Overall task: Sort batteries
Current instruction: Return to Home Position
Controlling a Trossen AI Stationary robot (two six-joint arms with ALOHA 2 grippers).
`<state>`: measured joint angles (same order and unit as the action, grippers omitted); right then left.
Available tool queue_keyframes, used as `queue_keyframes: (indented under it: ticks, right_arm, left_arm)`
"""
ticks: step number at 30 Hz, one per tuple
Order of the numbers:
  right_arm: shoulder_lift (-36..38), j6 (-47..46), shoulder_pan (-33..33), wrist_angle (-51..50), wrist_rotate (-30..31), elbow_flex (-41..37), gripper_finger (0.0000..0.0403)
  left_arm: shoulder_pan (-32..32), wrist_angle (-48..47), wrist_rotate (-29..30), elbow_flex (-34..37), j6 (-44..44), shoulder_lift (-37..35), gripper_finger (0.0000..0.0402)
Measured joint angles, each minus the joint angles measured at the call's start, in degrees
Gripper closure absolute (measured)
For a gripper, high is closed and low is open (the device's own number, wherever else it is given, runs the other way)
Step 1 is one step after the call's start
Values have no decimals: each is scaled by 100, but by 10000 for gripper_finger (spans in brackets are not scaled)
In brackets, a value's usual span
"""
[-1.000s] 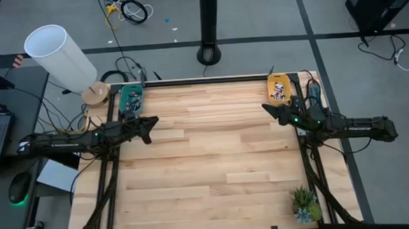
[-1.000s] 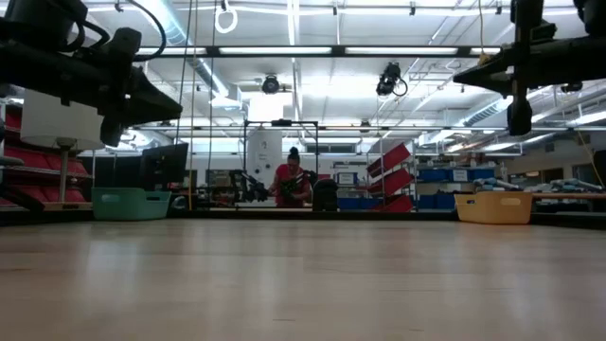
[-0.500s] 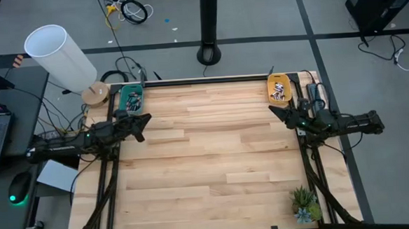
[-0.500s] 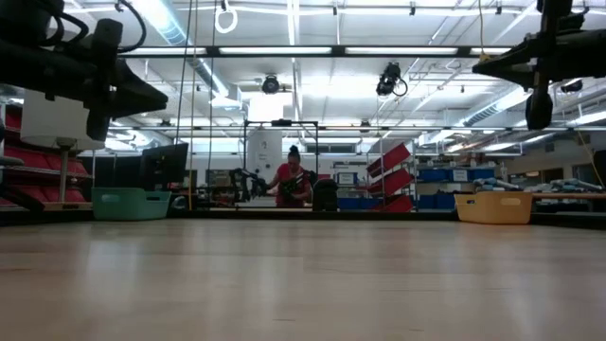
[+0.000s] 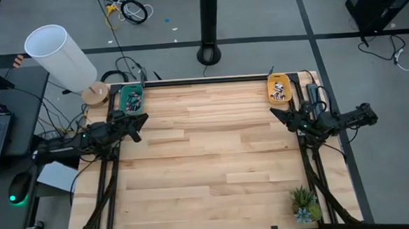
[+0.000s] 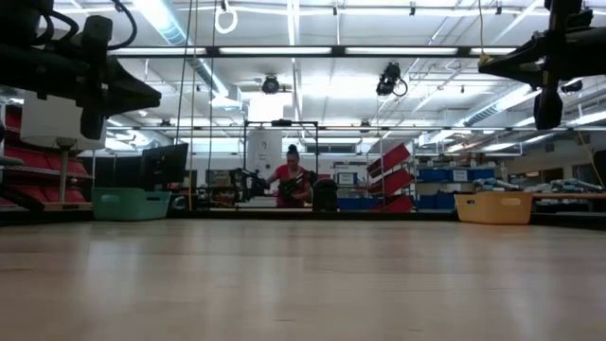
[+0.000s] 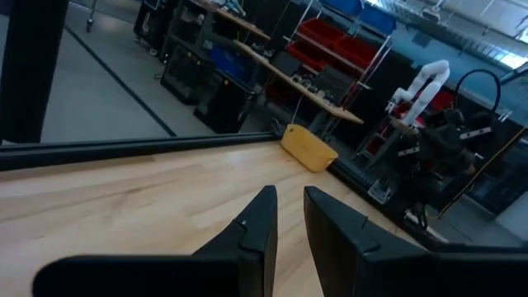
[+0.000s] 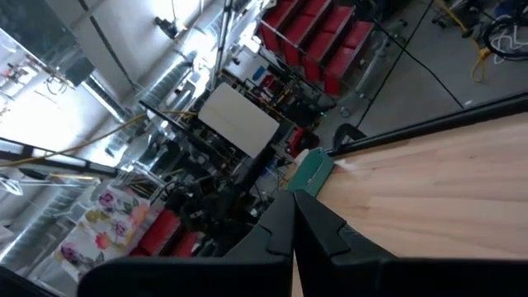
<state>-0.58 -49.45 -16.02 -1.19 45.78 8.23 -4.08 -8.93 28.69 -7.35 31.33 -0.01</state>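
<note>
Batteries lie in two small trays at the table's far edge: some in the teal tray [image 5: 131,99] at the far left corner, some in the orange tray [image 5: 279,88] at the far right. My left gripper [image 5: 144,118] hovers level over the table's left edge, just near of the teal tray, its fingers [image 7: 266,216] a little apart with nothing between them. My right gripper [image 5: 274,111] hovers level over the right edge, near of the orange tray, shut and empty [image 8: 293,202]. The low view shows both trays [image 6: 131,203] [image 6: 493,206] far off and both arms high above the tabletop.
A small potted plant [image 5: 305,204] stands at the near right corner. A white lamp [image 5: 58,55] and a laptop sit off the table to the left. The wooden tabletop [image 5: 214,156] lies bare between the arms. A person [image 6: 292,182] works far behind the table.
Both arms have drawn back from the table's middle: my left gripper toward the left edge, my right gripper toward the right edge. Both stay level and high above the wood.
</note>
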Motion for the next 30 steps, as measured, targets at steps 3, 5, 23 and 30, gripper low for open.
queue_keyframes:
  ticks: [3,5,23,30]
  right_arm:
    - [-57,-104,-157,52,192,0,393]
    - [-126,-182,-232,31,328,0,393]
    - [-1692,171,-305,414,609,0,392]
    - [-1332,521,-305,486,-624,0,395]
  left_arm:
    - [0,-6,-6,0,-25,0,328]
    - [0,-80,-9,0,-91,0,328]
    - [-15,-419,196,131,-934,382,328]
    - [-14,1046,-38,129,-2795,372,328]
